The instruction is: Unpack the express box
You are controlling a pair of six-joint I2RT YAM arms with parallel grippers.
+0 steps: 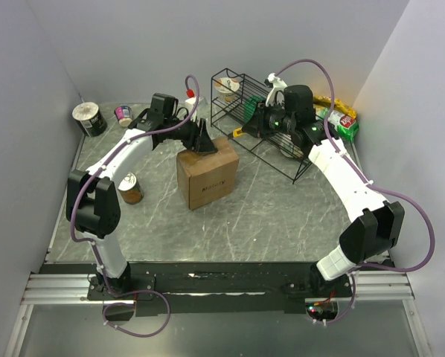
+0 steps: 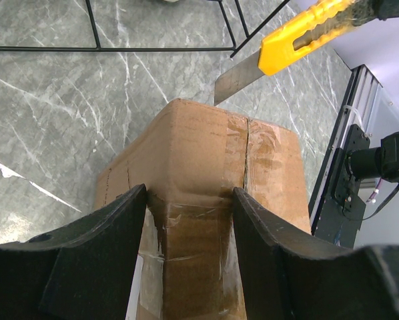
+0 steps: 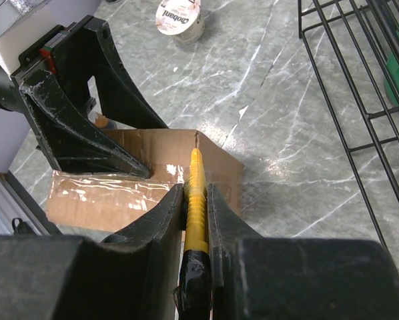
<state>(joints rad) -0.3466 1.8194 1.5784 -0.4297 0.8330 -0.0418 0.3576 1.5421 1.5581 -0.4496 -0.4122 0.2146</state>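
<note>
Brown cardboard, the express box (image 1: 207, 177) stands near the middle of the table (image 1: 282, 223), a little toward the far edge. Its top flaps lie shut under glossy clear tape. A dark line runs along the centre seam in the left wrist view, but I cannot tell whether that is a cut or only the gap between the flaps.

The left hand (image 1: 202, 143) is down on the top of the box at its far-left part. Its fingers (image 2: 106, 247) are spread and grip the box's top edge. It looks set there to steady the carton, though how firmly it grips cannot be told.

The right hand (image 3: 196, 200) comes in from the far-right side, pinched on a yellow utility knife (image 2: 299, 37). The bare blade (image 2: 236, 79) is out and points at the box edge where the seam ends. The tip is at that edge or just beside it; contact is not clear.

By my reading the task is early. The knife is fetched and aimed and the box is braced. Slitting the tape, lifting the flaps and taking out the contents are all left to do.

A black wire rack (image 1: 230, 78) stands toward the far-right corner. A small tub (image 1: 131, 188) sits toward the left edge, and a larger can (image 1: 90, 119) is in the far-left corner.
</note>
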